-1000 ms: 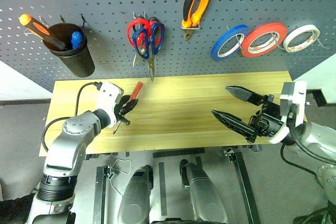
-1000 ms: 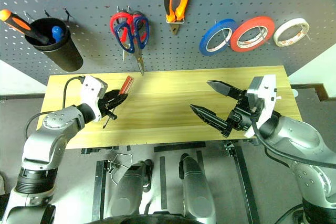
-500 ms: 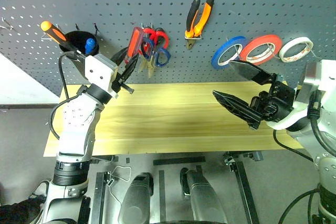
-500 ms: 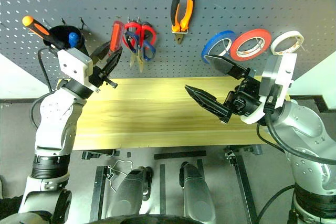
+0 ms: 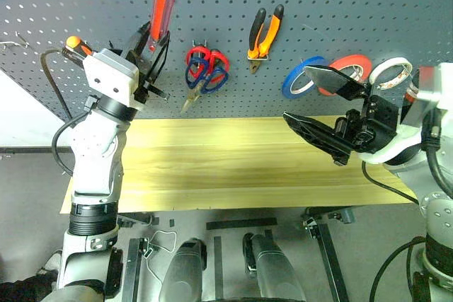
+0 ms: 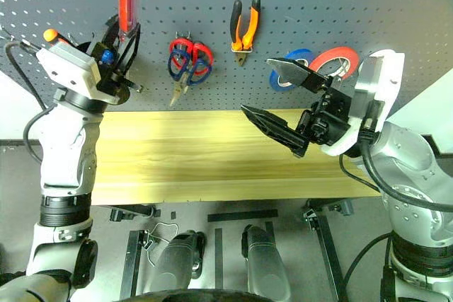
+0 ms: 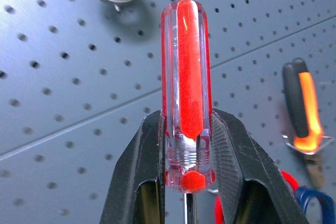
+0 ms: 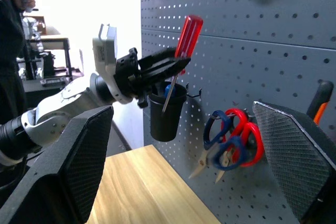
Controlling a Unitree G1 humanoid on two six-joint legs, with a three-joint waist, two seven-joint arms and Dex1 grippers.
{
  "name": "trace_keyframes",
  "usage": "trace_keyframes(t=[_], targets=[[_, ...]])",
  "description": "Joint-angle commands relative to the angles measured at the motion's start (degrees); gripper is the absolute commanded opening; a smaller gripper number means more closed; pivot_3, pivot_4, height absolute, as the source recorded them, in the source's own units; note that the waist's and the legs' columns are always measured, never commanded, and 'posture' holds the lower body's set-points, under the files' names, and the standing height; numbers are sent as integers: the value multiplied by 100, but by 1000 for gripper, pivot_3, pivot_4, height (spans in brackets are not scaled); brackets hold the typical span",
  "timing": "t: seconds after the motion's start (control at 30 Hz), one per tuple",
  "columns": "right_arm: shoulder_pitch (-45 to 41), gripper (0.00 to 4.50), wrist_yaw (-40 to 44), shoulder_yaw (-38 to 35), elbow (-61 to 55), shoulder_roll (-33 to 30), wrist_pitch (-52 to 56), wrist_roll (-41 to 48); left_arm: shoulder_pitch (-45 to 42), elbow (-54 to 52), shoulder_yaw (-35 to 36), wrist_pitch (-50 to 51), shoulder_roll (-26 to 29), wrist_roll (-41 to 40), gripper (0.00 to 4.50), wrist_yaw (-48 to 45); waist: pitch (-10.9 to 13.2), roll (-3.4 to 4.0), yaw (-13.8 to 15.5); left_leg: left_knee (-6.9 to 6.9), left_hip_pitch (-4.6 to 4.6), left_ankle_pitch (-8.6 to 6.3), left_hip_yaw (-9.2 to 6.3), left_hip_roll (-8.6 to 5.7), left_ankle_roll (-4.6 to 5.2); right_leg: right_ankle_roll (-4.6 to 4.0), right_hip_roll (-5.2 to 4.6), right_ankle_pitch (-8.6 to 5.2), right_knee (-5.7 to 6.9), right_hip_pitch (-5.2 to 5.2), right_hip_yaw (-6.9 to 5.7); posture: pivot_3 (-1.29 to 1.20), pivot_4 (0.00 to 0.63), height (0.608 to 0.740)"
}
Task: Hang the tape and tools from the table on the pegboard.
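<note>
The pegboard (image 5: 226, 33) fills the background, and the table (image 5: 233, 167) stands along its foot with its wood top bare. No brand, label or other writing can be read on the board, the rolls or the tools. The right gripper (image 5: 322, 107) hangs over the right part of the table, below the tape rolls, its two black fingers (image 8: 294, 156) spread wide with nothing between them. The left gripper (image 5: 148, 40) is raised in front of the board's upper left, its fingers (image 7: 142, 171) pressed onto the lower end of the red tool (image 7: 186, 98) — a slim screwdriver with a clear red handle that points up, its thin shaft running down between the pads. Just beside that hand, a black cup (image 8: 165, 114) hangs on the board with an orange-handled screwdriver (image 5: 73, 44) in it. To the right of the cup hang two pairs of scissors (image 5: 205, 72) together, red loops over blue ones, blades pointing down-left. Next hang the pliers (image 5: 263, 30), handles up. Farther right, in a row, come the blue roll (image 5: 297, 79), the tape (image 5: 354, 65) and the white roll (image 5: 393, 72), each partly hidden behind the right gripper.
</note>
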Motion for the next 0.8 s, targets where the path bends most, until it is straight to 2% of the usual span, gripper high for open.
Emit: trace_keyframes(t=[0.03,0.2,0.4,0.63,0.8], targets=[[-77,4500,86,-41,-27,-31,-141,-22,-385,212,280,-485,200,117,855,114,-2,3,39,4,0,0,0,0,1,0,1,1,2,0,0,107,169,740],[-144,4500,69,-35,-74,-30,-99,48,-899,998,362,-885,283,97,855,163,-3,5,126,36,1,-5,-5,2,8,2,6,6,9,17,-7,101,182,740],[-126,4500,-84,-99,-200,-93,23,193,-1155,1520,332,-1198,255,110,855,211,-2,5,113,61,12,-17,-8,-2,31,20,1,16,-7,53,-9,88,230,740],[26,4500,-269,-318,-313,-310,199,478,-948,1406,381,-1122,250,115,855,345,7,10,95,60,13,-21,-11,2,37,19,1,16,-8,53,-9,58,270,740],[104,4500,-342,-339,-282,-466,334,589,-691,1362,633,-1398,246,635,855,1048,16,11,79,60,15,-22,-11,5,40,19,2,16,-9,54,-8,38,284,740]])
